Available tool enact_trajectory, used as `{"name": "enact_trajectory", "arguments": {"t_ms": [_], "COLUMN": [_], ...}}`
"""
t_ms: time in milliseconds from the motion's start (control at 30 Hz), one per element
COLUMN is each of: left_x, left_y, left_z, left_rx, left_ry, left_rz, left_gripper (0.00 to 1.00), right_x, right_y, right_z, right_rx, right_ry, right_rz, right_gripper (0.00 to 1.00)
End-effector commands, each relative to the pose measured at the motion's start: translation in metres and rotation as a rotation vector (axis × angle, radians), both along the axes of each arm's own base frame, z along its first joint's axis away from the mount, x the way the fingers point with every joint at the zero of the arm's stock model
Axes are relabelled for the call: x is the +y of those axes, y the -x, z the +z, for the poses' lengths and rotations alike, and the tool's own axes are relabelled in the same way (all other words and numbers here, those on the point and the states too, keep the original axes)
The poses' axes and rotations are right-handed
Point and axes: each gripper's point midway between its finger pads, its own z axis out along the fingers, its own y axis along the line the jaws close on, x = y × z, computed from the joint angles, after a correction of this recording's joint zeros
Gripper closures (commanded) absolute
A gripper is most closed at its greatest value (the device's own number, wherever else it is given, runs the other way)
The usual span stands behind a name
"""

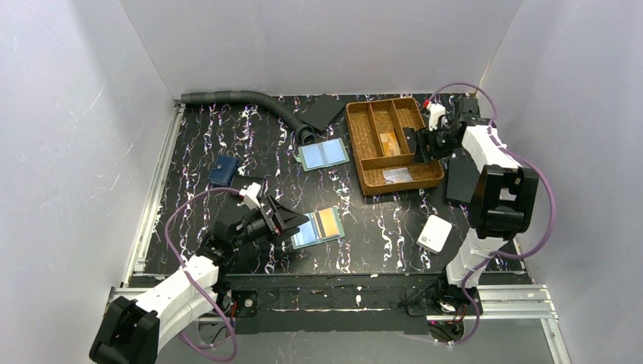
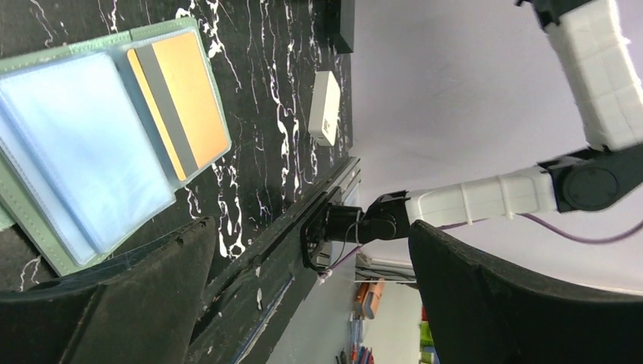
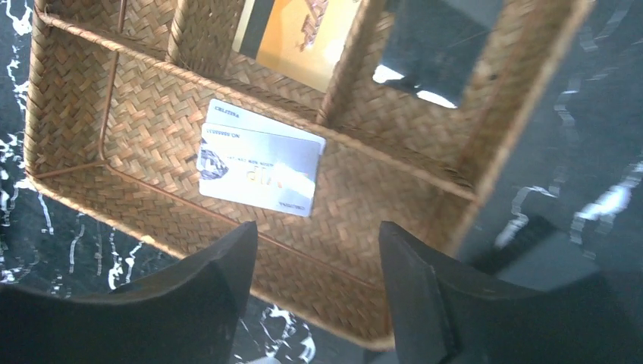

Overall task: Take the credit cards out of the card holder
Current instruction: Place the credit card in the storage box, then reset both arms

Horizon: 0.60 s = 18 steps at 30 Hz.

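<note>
Near the front edge of the black marbled table (image 1: 227, 136), spread open and flat: card holder (image 1: 318, 227), blue panel left, orange-tan panel right, seemingly with a grey-striped card (image 2: 178, 98) tucked in that pocket. Just beside its left edge, left gripper (image 1: 282, 224), jaws spread wide, gripping nothing. Off to the right, small white box (image 1: 434, 233). Farther back, hovering over the woven basket (image 1: 402, 186): right gripper (image 3: 317, 235), jaws parted, empty. Beneath it, in the basket's front compartment, two pale credit cards (image 3: 258, 167), overlapping, flat on the weave; orange card (image 3: 303, 34) in the middle compartment. Left of the basket, second holder (image 1: 324, 154) with two pale-blue panels.
</note>
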Motion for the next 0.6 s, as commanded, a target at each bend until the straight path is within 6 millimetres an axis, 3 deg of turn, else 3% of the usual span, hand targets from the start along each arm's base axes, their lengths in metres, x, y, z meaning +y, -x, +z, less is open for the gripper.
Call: {"name": "enact_trajectory", "arguments": {"t_ms": [0, 67, 133, 300, 467, 567], "left_x": [0.000, 0.010, 0.034, 0.087, 0.110, 0.115], "left_y": [-0.010, -0.015, -0.024, -0.038, -0.051, -0.056], "left_z": [0.014, 0.013, 0.007, 0.025, 0.056, 0.075], "left_rx": [-0.065, -0.079, -0.074, -0.127, -0.142, -0.160], "left_ry": [-0.097, -0.234, -0.445, -0.798, -0.804, -0.720], "left_rz": [-0.055, -0.061, -0.017, 0.034, 0.102, 0.128], "left_gripper": [0.02, 0.02, 0.02, 0.01, 0.01, 0.01], "right_x": [-0.018, -0.018, -0.018, -0.022, -0.042, -0.045], "right_y": [-0.011, -0.003, 0.007, 0.018, 0.015, 0.024], "right_z": [0.076, 0.094, 0.110, 0.159, 0.202, 0.230], "right_rx": [-0.227, -0.285, -0.344, -0.447, -0.501, -0.551], "right_ry": [0.111, 0.127, 0.102, -0.048, -0.120, -0.117], "right_rz": [0.008, 0.035, 0.048, -0.072, -0.377, -0.419], "right_gripper": [0.26, 0.14, 0.02, 0.00, 0.00, 0.00]}}
